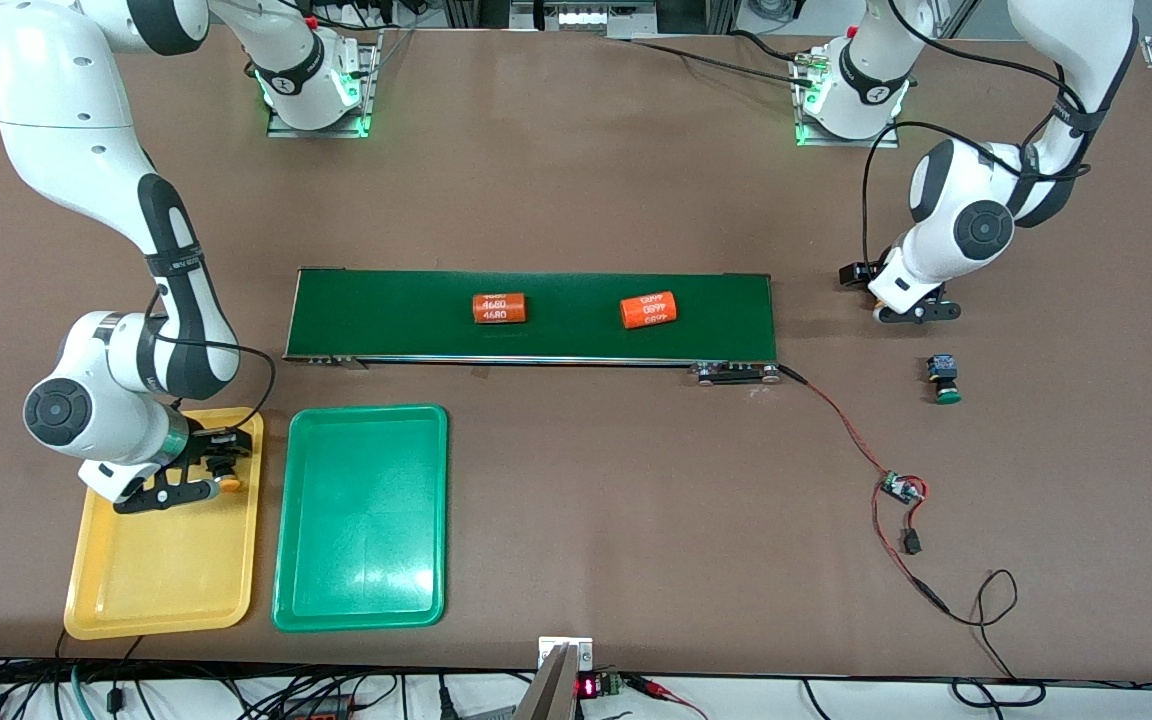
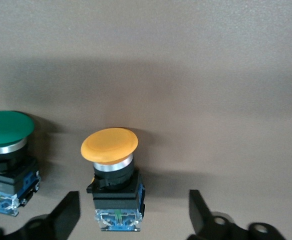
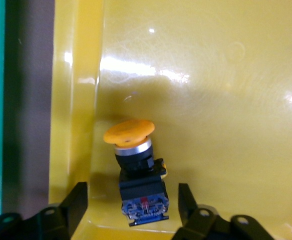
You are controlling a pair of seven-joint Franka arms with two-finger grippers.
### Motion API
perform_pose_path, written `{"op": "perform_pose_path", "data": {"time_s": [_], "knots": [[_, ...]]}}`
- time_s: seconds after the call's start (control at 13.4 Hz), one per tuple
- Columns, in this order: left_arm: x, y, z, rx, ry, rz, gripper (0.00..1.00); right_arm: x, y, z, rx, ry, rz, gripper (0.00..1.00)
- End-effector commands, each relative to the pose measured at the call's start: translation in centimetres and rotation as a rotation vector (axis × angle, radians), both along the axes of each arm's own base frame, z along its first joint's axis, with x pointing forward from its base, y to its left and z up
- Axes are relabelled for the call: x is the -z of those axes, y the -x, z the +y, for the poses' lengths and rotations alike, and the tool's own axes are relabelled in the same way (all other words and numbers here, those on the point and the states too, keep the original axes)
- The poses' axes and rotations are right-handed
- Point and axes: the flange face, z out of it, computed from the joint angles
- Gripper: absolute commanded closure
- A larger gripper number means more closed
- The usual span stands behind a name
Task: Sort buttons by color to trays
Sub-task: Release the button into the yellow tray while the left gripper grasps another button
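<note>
The yellow tray (image 1: 164, 580) sits at the right arm's end of the table, and the green tray (image 1: 361, 515) lies just beside it. The right gripper (image 1: 198, 478) is down low in the yellow tray, at the tray's corner next to the green tray. A yellow button (image 3: 135, 170) lies between its fingers (image 3: 75, 205), tipped a little, close to the tray wall. The fingers are spread apart and do not touch the button. The green tray has nothing in it.

The left gripper (image 1: 921, 310) hangs low over the bare table at the left arm's end, just past the end of the long dark belt (image 1: 531, 315). Its fingers (image 2: 65, 212) are spread wide too. Another yellow button (image 2: 113, 175) lies on its side on the table between them, and they do not touch it. A green button (image 2: 5, 155) lies just beside that one, outside the fingers. In the front view, a green button (image 1: 944, 378) shows on the table near this gripper.

Two orange cans (image 1: 500, 308) (image 1: 648, 310) lie on the belt, well apart from both grippers. A red and black wire (image 1: 861, 455) runs from the belt across the table, near the green button.
</note>
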Motion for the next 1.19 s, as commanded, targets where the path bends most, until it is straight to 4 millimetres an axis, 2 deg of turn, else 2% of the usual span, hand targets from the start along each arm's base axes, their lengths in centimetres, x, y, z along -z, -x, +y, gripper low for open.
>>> {"op": "perform_pose_path", "data": {"time_s": [0.0,0.22,0.3,0.45,0.52,0.67,0.82,0.97,1.05,1.12], "knots": [[0.2,0.5,0.3,-0.006,0.006,0.003,0.42,-4.3,0.3,1.5,0.008,-0.025,0.014,0.00],[-0.2,0.0,0.4,-0.005,0.006,-0.015,0.67,-11.3,1.8,1.9,0.068,-0.037,0.059,0.00],[-0.9,-0.3,0.4,-0.005,0.003,-0.024,0.72,-13.9,2.3,2.3,0.091,-0.040,0.061,0.00],[-3.2,-1.5,0.0,0.004,-0.013,-0.022,0.72,-18.3,3.0,5.4,0.084,-0.048,0.029,0.00],[-4.8,-2.8,-0.4,0.013,-0.021,-0.006,0.73,-20.1,3.5,7.2,0.089,-0.051,0.015,0.00],[-8.4,-5.6,-3.4,0.057,-0.031,0.028,0.73,-22.7,4.8,10.8,0.111,-0.053,0.009,0.00],[-11.7,-7.9,-6.6,0.119,-0.023,0.018,0.73,-25.5,6.5,13.4,0.124,-0.063,-0.013,0.00],[-12.9,-8.2,-10.2,0.142,0.001,0.002,0.73,-27.9,7.8,14.4,0.116,-0.068,-0.013,0.00],[-13.4,-8.5,-11.0,0.113,0.025,-0.005,0.73,-28.7,8.2,15.5,0.109,-0.070,-0.015,0.00],[-13.3,-8.7,-12.8,0.122,0.058,-0.005,0.72,-28.8,8.6,16.5,0.111,-0.069,-0.009,0.00]]}}
